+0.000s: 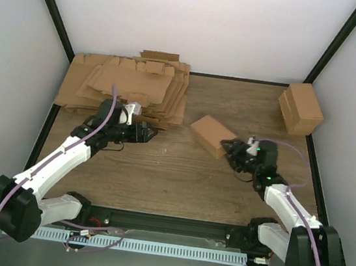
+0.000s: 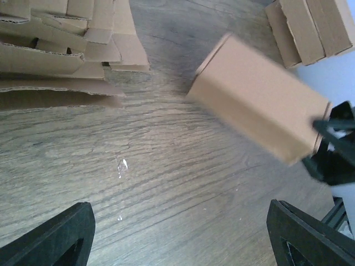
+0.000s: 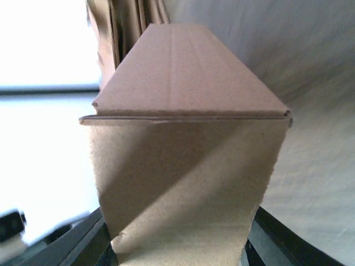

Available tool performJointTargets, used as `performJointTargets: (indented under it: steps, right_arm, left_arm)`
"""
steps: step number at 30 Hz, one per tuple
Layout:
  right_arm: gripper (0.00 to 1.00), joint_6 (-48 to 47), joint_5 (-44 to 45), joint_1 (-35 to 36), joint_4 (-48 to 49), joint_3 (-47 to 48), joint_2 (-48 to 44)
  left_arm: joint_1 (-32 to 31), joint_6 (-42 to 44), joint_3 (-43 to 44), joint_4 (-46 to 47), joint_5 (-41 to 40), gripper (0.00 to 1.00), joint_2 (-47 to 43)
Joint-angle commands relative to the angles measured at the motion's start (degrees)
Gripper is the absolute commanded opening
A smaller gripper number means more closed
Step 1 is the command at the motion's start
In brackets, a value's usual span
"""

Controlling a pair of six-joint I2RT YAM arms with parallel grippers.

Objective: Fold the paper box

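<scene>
The paper box (image 1: 209, 134) is a small closed oblong brown carton in the middle of the wooden table. My right gripper (image 1: 233, 151) holds its near right end, one finger on each side. In the right wrist view the box (image 3: 188, 144) fills the space between the fingers (image 3: 91, 244). In the left wrist view the box (image 2: 260, 102) is blurred and tilted, with the right gripper (image 2: 333, 149) at its end. My left gripper (image 1: 146, 133) is open and empty, left of the box, over bare table (image 2: 180, 221).
A thick pile of flat cardboard sheets (image 1: 131, 87) lies at the back left, just behind my left gripper. Another blocky brown carton (image 1: 301, 108) stands at the back right by the wall. White walls enclose the table on three sides.
</scene>
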Motion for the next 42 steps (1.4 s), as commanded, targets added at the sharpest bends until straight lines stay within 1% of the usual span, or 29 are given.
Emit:
performJointTargets:
  steps: [1, 3, 5, 9, 10, 11, 12, 14, 15, 17, 21, 22, 26, 30, 32, 34, 36, 39, 41, 42]
  right_arm:
    - [0.53, -5.4, 1.0, -15.3, -0.4, 2.2, -4.8]
    - [0.54, -5.0, 3.1, -20.1, 2.9, 0.7, -5.4]
    - [0.54, -3.9, 5.8, -22.8, 8.7, -1.5, -4.7]
    - [0.54, -1.7, 11.3, -24.6, 22.2, -3.6, 0.7]
    - [0.54, -1.7, 13.1, -24.6, 24.2, -3.1, 2.6]
    - [0.57, -1.5, 14.5, -24.7, 25.7, -2.1, 5.2]
    - [0.65, -1.4, 15.4, -25.0, 26.7, -0.9, 7.8]
    - [0.95, -1.5, 17.4, -25.2, 26.5, 1.5, 12.3]
    - [0.99, -1.6, 18.5, -25.3, 25.7, 2.5, 13.9]
    - [1.0, -2.2, 20.5, -25.4, 18.3, 6.2, 15.2]
    - [1.0, -5.9, 23.9, -25.4, -1.0, 10.7, 13.9]
    - [1.0, -7.6, 24.9, -25.4, -4.5, 11.2, 13.0]
    - [1.0, -15.0, 26.9, -25.4, -14.9, 10.1, 9.4]
    - [1.0, -18.4, 29.7, -25.4, -25.0, 9.2, 6.1]
    - [1.0, -21.1, 30.4, -25.3, -26.8, 9.0, 4.0]
    - [1.0, -26.8, 29.0, -24.4, -24.8, 8.6, 0.8]
    - [0.96, -34.9, 24.9, -22.5, -21.4, 9.1, 0.3]
    - [0.95, -41.4, 28.9, -17.3, -25.2, 14.7, 5.5]
    - [0.96, -39.7, 34.7, -15.5, -29.8, 18.2, 10.3]
    - [0.96, -38.9, 35.4, -15.4, -31.2, 19.0, 12.3]
  left_arm:
    - [-0.1, -1.5, -1.0, -0.7, 0.0, 0.88, -1.9]
    - [-0.1, -1.9, -2.1, 0.6, 1.0, 0.88, -2.4]
    - [-0.1, -2.3, -2.9, 1.4, 1.9, 0.88, -2.3]
    - [-0.1, -2.2, -3.1, 2.0, 2.9, 0.88, -2.3]
    - [-0.1, -2.1, -3.1, 2.1, 2.9, 0.88, -2.5]
    - [-0.1, -2.1, -3.1, 2.1, 3.0, 0.88, -2.6]
    - [-0.1, -2.0, -3.1, 2.2, 3.0, 0.88, -2.7]
    - [-0.1, -2.0, -3.1, 2.3, 3.0, 0.87, -2.9]
    - [-0.1, -2.1, -3.2, 2.4, 3.0, 0.87, -3.0]
    - [-0.1, -2.2, -3.3, 2.4, 3.0, 0.88, -3.2]
    - [-0.1, -2.3, -3.4, 2.2, 2.9, 0.88, -3.6]
    - [-0.1, -2.3, -3.3, 2.1, 3.0, 0.88, -3.5]
    - [-0.1, -1.7, -3.0, 1.6, 3.4, 0.88, -2.6]
    - [-0.1, -1.1, -2.8, 1.2, 3.8, 0.88, -1.9]
    - [-0.1, -1.0, -2.9, 1.4, 4.2, 0.88, -1.7]
    - [-0.1, -0.8, -3.0, 1.5, 4.7, 0.88, -1.7]
    - [-0.1, -0.4, -3.1, 1.5, 5.3, 0.88, -1.8]
    - [-0.1, 0.4, -3.0, 1.3, 6.0, 0.88, -1.6]
    - [-0.1, 0.8, -2.8, 1.1, 6.7, 0.88, -1.3]
    - [-0.1, 1.1, -2.7, 1.0, 7.0, 0.88, -1.2]
